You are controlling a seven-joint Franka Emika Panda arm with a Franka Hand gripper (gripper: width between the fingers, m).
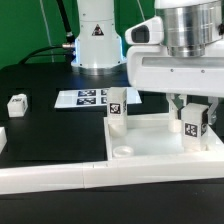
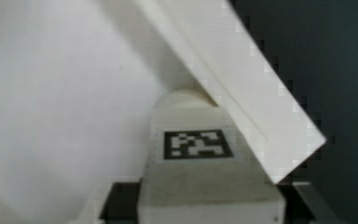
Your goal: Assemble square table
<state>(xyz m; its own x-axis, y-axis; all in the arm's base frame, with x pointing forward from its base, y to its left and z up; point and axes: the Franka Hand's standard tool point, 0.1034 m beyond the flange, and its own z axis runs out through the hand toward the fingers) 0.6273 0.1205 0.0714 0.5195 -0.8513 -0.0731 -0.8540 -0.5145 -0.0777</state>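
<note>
My claw (image 1: 194, 114) gripped a small white leg (image 1: 193, 126), with the fingers (image 2: 126, 205) pressed against its two sides, narrow. I held it upright at the right edge of the slab (image 1: 150, 150), in the lower right of the exterior frame. The slab was smooth white plastic, square, with a raised rim. A second leg (image 1: 117, 108) stood at its upper left corner. A third leg (image 1: 17, 104) sat on the black tabletop (image 1: 45, 135) at the far left. Each blocky leg bore a black-and-white tag.

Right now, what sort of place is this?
Probably a robotics lab bench: white robot arm base at a black table, flat white tag-printed marker board, and a small white tagged leg upright on a white plastic square slab.
</note>
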